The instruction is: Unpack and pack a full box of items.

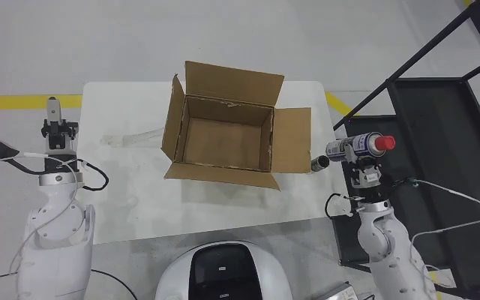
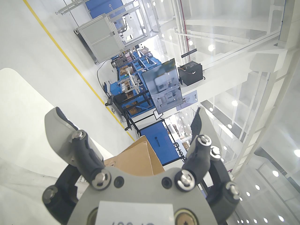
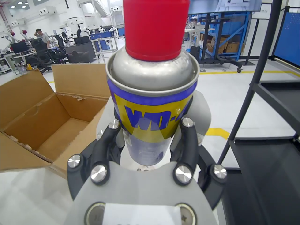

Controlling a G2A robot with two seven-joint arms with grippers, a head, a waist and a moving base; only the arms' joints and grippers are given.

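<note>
The work surface is a white table [image 1: 127, 195] on a pale grey floor marked with a yellow line [image 1: 22, 101]. A black metal rack [image 1: 431, 127] stands beside the table's right edge.

**Box.** An open cardboard box [image 1: 225, 139] sits at the middle of the table, toward the far edge. All four flaps are folded outward. The brown bottom panel shows from above. In the right wrist view, the box [image 3: 46, 122] lies beside the gripper, with its torn inner edges showing.

**Right arm.** The right gripper [image 1: 361, 161] is positioned at the table's right edge, just past the box's right flap. Its jaws pinch the lower body of a spray can [image 1: 358, 146], one finger on each side. The can is held clear of the table. From above it lies crosswise, with its red cap [image 1: 385, 142] pointing toward the rack. In the right wrist view, the right gripper [image 3: 152, 127] clamps the spray can [image 3: 150, 90] at its blue and yellow label, with the red cap [image 3: 154, 24] farthest from the wrist.

**Left arm.** The left gripper [image 1: 58, 127] is positioned just beyond the table's left edge, well apart from the box. In the left wrist view, the left gripper [image 2: 127, 115] has its jaws spread wide with nothing between them.

**Other items.** A strip of clear film [image 1: 131, 139] lies on the table, left of the box.
</note>
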